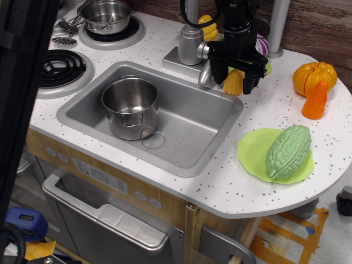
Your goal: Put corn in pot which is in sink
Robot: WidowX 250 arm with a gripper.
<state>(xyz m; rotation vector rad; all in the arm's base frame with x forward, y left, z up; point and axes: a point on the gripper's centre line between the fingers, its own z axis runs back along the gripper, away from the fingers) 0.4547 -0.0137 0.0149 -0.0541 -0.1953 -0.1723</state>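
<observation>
The yellow corn (234, 83) stands on the white counter behind the sink's back right corner. My black gripper (235, 80) is lowered over it, with a finger on each side of the corn; the jaws stand open around it. The steel pot (130, 106) stands upright and empty in the left part of the grey sink (190, 126). The gripper is well to the right of the pot.
A grey faucet (191, 41) stands just left of the gripper. An orange carrot piece (316, 100) and orange pumpkin (313, 74) sit at the right. A green gourd (288, 150) lies on a green plate. A steel pan (106, 16) sits on the back burner.
</observation>
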